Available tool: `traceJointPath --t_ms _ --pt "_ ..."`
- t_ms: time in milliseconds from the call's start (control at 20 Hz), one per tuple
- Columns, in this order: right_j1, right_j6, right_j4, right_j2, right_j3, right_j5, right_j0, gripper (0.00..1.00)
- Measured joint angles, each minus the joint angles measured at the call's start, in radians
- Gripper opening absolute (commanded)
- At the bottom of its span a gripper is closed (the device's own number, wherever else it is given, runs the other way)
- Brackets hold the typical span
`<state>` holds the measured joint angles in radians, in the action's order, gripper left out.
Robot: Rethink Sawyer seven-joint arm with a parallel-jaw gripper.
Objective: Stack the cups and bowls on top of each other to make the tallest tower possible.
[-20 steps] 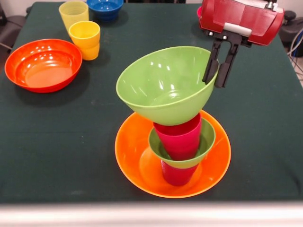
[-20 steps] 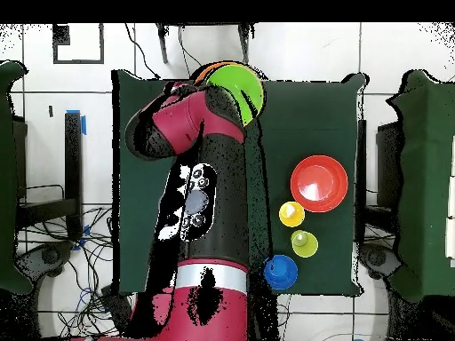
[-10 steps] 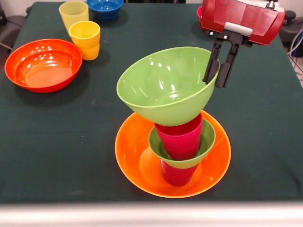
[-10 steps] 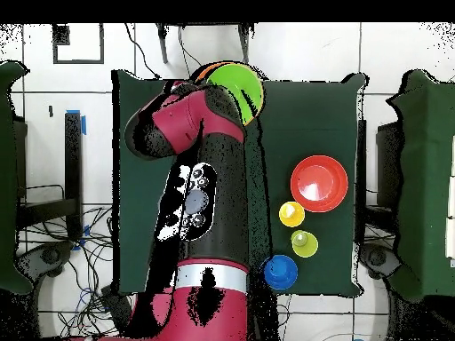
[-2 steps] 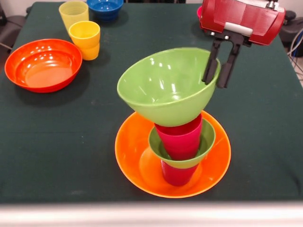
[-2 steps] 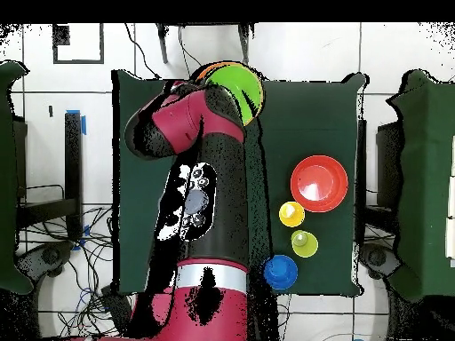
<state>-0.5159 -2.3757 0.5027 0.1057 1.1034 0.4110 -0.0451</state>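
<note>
Nearest, the tower: large yellow-orange bowl (image 5: pixel 137 165) on the cloth, carrying a cup, the small green bowl (image 5: pixel 207 137) and the red-pink cup (image 5: pixel 182 139). Above it, large green bowl (image 5: pixel 163 87), tilted, base at the cup's mouth, its rim pinched between the closed fingers of the gripper (image 5: pixel 217 63). Over the last second it has hardly moved; placement looks unfinished. Beyond: orange-red bowl (image 5: pixel 42 64), yellow-orange cup (image 5: pixel 85 39), pale yellow cup (image 5: pixel 73 13), blue bowl (image 5: pixel 105 7).

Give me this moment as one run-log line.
gripper: shut on large green bowl rim | bowl: tilted, atop red-pink cup | tower base: yellow-orange bowl | unused: orange-red bowl, two yellow cups, blue bowl
</note>
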Motion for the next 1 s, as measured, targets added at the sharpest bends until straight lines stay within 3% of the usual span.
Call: traceJointPath --t_ms 1000 --pt "0.000 0.000 0.000 0.005 -0.038 0.000 -0.009 1.00"
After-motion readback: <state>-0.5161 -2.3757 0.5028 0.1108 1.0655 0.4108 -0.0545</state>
